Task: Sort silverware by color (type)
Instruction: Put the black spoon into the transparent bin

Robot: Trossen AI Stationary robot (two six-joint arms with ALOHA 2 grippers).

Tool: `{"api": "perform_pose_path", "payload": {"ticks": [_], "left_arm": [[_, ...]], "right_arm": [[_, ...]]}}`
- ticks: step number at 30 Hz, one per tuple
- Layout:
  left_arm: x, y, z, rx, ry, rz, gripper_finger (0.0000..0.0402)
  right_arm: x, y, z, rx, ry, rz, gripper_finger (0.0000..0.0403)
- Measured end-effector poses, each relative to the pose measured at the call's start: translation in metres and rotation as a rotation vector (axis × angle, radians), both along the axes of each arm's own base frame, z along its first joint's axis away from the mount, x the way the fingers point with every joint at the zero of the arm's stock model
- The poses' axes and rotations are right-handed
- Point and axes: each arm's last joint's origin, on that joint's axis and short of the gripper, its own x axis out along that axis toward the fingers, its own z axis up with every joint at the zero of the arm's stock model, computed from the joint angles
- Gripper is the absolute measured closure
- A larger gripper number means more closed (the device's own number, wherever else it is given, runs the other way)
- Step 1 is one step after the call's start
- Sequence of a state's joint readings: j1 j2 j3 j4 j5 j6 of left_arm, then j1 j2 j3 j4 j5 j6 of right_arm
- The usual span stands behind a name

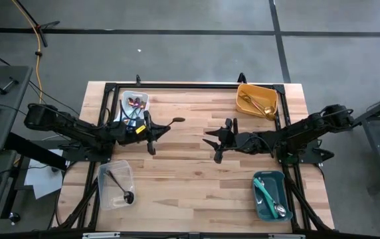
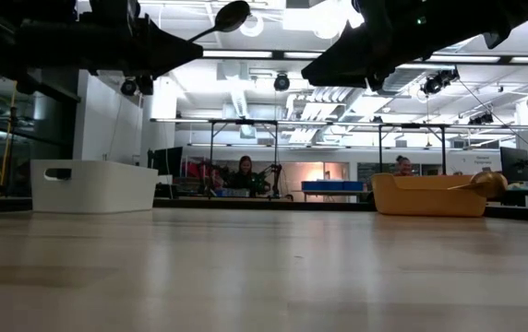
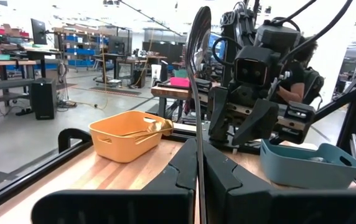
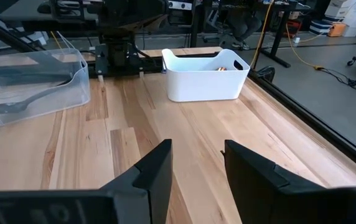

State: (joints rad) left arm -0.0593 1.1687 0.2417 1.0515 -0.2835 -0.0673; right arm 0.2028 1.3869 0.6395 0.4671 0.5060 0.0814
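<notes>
While the left gripper pinches the slim black spoon at a slant above mid-table, swing it gently back to the clear plastic bin holding black utensils. Right gripper waits opposite, fingers apart, holding nothing.

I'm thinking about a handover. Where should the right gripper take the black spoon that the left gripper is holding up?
Probably on the black spoon, the bare handle just under the bowl, approached from the right gripper's side: the left gripper pinches the lower handle, leaving the rest jutting clear beyond its fingers.
</notes>
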Motion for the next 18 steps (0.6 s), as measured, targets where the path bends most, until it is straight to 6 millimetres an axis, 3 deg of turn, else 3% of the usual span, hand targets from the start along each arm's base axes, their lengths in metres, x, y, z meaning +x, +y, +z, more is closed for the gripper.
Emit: {"api": "perform_pose_path", "payload": {"ticks": [18], "left_arm": [[0.0001,-0.0003,0.0000,0.001,0.000,-0.009,0.0401]], "right_arm": [[-0.0001,0.0000,-0.0001,0.000,0.001,0.000,0.0263]]}}
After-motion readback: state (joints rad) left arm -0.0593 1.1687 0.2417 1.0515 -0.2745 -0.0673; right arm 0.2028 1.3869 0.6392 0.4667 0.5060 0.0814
